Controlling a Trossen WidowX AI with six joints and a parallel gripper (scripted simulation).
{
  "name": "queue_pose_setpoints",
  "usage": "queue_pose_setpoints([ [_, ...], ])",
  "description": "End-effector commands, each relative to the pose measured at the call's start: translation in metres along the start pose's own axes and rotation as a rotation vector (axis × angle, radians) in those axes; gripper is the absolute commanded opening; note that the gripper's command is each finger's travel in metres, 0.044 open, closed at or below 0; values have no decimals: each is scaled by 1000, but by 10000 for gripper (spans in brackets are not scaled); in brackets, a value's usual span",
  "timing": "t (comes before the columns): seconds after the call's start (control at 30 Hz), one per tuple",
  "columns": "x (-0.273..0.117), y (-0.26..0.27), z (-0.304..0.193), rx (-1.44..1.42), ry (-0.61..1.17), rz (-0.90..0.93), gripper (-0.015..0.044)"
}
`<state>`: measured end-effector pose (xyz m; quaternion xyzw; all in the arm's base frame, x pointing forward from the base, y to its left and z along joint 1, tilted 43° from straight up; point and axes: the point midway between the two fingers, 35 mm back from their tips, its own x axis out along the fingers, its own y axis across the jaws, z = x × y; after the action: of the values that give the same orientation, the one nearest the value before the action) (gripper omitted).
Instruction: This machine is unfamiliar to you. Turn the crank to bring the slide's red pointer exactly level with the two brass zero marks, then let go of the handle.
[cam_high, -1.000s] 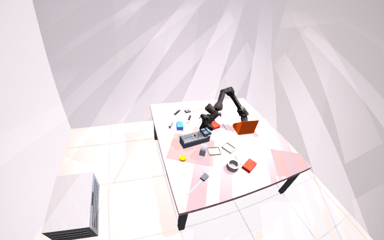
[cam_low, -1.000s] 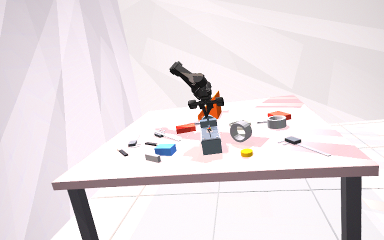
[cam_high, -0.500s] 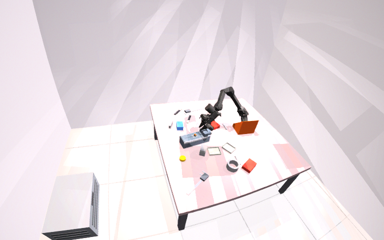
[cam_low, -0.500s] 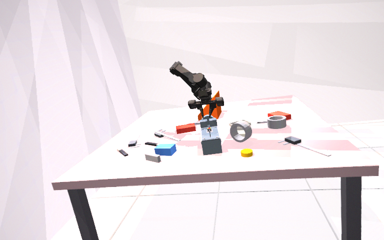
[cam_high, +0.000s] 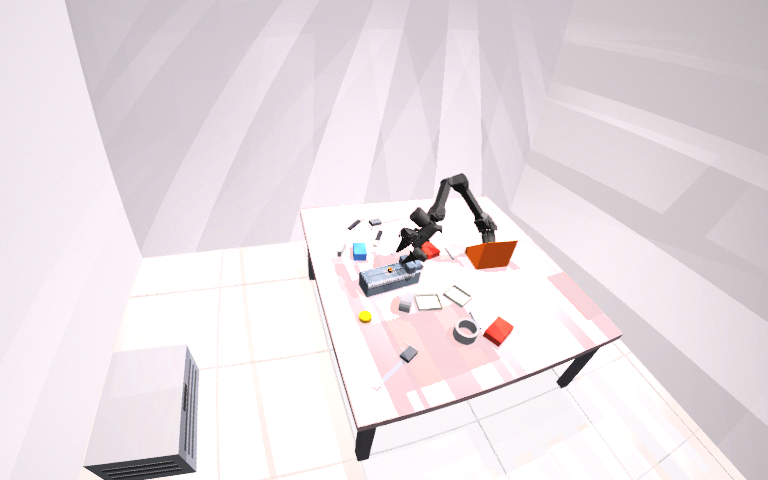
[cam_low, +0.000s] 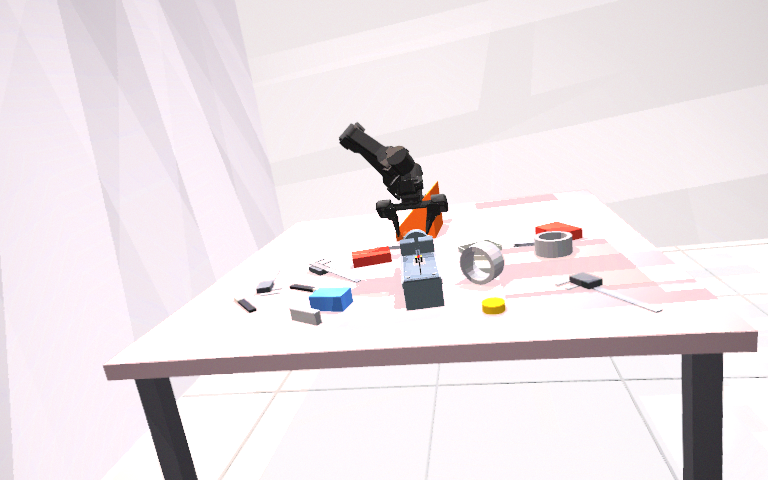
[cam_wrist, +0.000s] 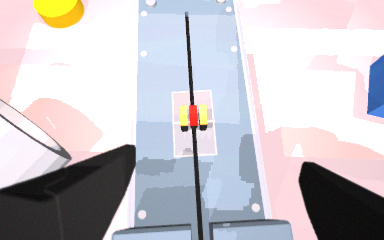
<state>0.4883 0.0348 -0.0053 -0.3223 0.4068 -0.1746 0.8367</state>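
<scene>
Along the pale table (cam_high: 532, 362) (cam_low: 430, 354), I see the machine (cam_high: 390, 281) (cam_low: 423, 293) (cam_wrist: 160, 90), its red pointer (cam_wrist: 193, 115) apparently level between the brass marks (cam_wrist: 183, 116). My pincer (cam_high: 408, 255) (cam_low: 416, 233) (cam_wrist: 216, 162) stands released above its far end; turning looks finished, leaving only a clean retreat.

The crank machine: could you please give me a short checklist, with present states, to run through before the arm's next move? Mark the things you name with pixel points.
1. Red pointer (cam_wrist: 193, 116) level with both brass zero marks (cam_wrist: 183, 116) (cam_wrist: 203, 115): ok, it looks level between them in the wrist view.
2. Gripper (cam_high: 408, 254) (cam_low: 415, 230) (cam_wrist: 216, 162) open: ok, the fingers stand wide apart.
3. Nothing held between the fingers: ok.
4. Crank handle in sight: cannot tell, I cannot make it out in any view.
5. Fingers clear of the machine (cam_high: 391, 284) (cam_low: 423, 293) (cam_wrist: 160, 85): cannot tell, they overlap its far end in the exterior view.
</scene>
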Motion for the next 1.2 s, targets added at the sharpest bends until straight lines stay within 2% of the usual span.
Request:
queue_pose_setpoints([
  [0.0,0,0,0,0,0,0,282],
  [0.37,0,0,0,0,0,0,0],
  [0.93,0,0,0,0,0,1,0],
  [1.17,0,0,0,0,0,1,184],
])
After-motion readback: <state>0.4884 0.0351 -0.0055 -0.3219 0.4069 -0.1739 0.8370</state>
